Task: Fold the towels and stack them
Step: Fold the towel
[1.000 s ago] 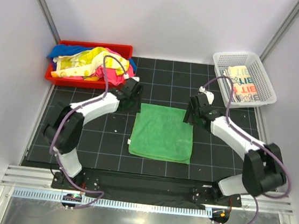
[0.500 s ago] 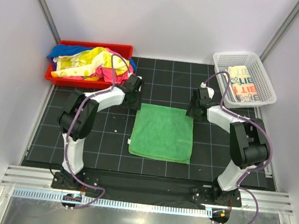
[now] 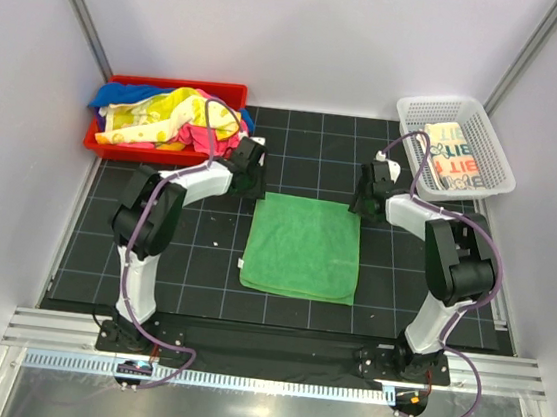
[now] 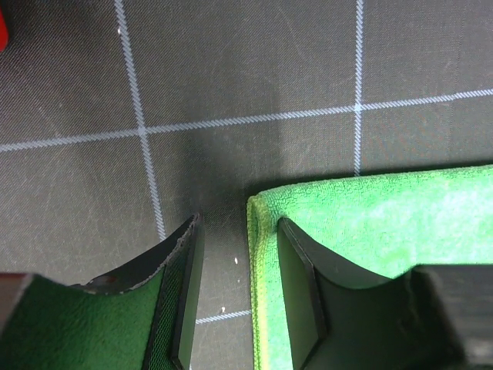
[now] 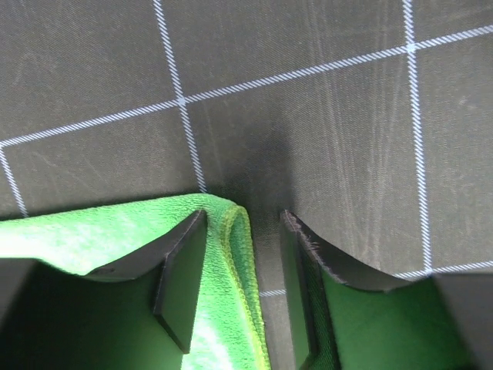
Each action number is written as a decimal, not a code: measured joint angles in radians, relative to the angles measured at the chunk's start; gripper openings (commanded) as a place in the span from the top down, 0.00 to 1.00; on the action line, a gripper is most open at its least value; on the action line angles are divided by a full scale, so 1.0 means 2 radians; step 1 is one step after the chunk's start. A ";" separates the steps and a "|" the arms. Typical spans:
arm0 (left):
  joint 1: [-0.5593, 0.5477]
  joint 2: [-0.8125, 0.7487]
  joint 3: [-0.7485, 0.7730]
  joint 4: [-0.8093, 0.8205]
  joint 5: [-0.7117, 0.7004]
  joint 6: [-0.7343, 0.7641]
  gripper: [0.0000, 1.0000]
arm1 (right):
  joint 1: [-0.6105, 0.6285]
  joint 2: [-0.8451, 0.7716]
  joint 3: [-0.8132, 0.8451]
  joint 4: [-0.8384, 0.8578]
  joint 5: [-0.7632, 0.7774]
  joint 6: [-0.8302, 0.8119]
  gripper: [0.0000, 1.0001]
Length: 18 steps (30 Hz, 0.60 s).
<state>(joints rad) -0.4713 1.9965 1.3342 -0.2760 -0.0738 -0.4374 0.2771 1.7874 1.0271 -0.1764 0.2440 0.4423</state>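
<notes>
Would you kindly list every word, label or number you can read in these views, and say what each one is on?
"LIE": on the cream towel in the white mesh basket, top view, in two rows; the rest of each row is hidden or blurred.
Prints on the piled towels in the red tray: too small to read.
On the green towel and elsewhere in both wrist views: no text.

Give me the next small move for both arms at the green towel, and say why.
Probably shut both claws. The left claw stands open with the green towel's far left corner edge between its fingers, and the right claw stands open astride the far right corner. Neither pinches the cloth yet, so a grip likely comes before any lift to fold.
</notes>
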 measured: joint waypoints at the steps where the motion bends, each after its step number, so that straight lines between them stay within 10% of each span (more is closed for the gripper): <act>1: 0.000 0.001 0.000 0.002 0.000 0.000 0.54 | 0.000 0.000 0.000 0.002 -0.002 0.000 0.52; 18: 0.000 0.009 -0.001 0.034 0.001 -0.002 0.60 | -0.002 0.007 0.001 0.022 -0.014 0.000 0.64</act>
<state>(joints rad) -0.4709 2.0148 1.3331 -0.2085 -0.0719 -0.4419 0.2726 1.8015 1.0286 -0.1333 0.2157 0.4427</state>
